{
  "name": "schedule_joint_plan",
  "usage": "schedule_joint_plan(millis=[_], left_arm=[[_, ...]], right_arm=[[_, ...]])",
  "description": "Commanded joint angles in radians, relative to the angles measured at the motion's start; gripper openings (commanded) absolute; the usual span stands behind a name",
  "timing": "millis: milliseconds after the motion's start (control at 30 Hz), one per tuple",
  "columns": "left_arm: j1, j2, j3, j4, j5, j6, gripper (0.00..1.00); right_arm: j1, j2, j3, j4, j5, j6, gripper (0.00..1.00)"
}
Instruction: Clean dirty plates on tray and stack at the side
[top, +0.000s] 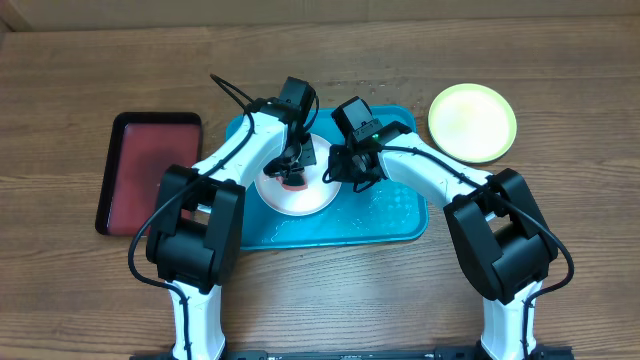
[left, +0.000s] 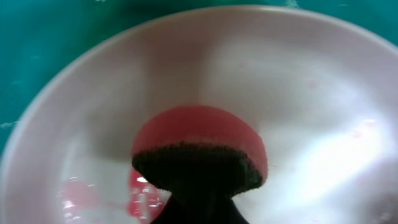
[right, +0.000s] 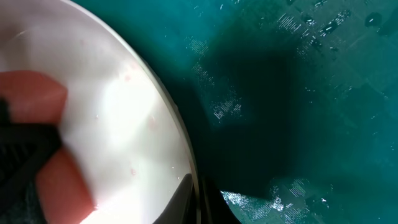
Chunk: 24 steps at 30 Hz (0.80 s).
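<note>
The white plate (top: 302, 203) (left: 298, 93) (right: 124, 106) lies inside the tray (top: 385, 215) (left: 37, 37) (right: 298, 124), in the tray's left half. Wet red smears (left: 140, 194) sit on the plate's surface, close under the sponge in the left wrist view, and faint pink specks dot the rest of it.

A red sponge (top: 294, 183) (left: 199, 134) (right: 31, 93) with a dark scrub layer presses on the middle of the plate. The left gripper (top: 294, 174) is over it, and in the right wrist view a dark finger crosses the sponge and squeezes it, so its jaws are clamped on the sponge.

The right gripper (top: 340, 176) (right: 189, 202) is over the middle of the tray, at the plate's right rim. One finger tip shows against the inner side of that rim. Whether the jaws grip the rim or only stand around it, I cannot tell.

The tray floor beside the plate is wet, with drops and streaks catching the light.

Off the tray, beyond its upper right corner, the yellow-green plate (top: 472, 122) rests on the wooden table (top: 80, 60). It looks clean from above. Left of the tray, just apart from it, lies a dark red tray (top: 150, 170) with a black rim.
</note>
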Motion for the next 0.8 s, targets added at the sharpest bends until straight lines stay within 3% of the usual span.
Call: schedule_joint_plan(millis=[0, 100, 333, 367, 467, 767], left_arm=[[0.005, 0.031, -0.005, -0.021, -0.175, 0.025, 0.09], [0.005, 0.028, 0.003, -0.026, -0.174, 0.071, 0.23], [0.006, 0.022, 0.140, -0.087, 0.024, 0.166, 0.26], [0.006, 0.022, 0.180, -0.110, 0.061, 0.172, 0.35], [0.007, 0.022, 0.227, -0.151, 0.067, 0.172, 0.48], [0.035, 0.023, 0.228, -0.286, -0.051, 0.172, 0.53]], right_arm=[[-0.005, 0.001, -0.006, 0.003, 0.017, 0.008, 0.04], [-0.005, 0.001, -0.006, 0.004, 0.017, 0.008, 0.04], [-0.005, 0.001, -0.006, 0.003, 0.018, 0.008, 0.04], [-0.005, 0.001, -0.006, 0.003, 0.018, 0.008, 0.04], [-0.005, 0.001, -0.006, -0.003, 0.018, 0.007, 0.04], [-0.005, 0.001, -0.006, -0.004, 0.041, 0.005, 0.04]])
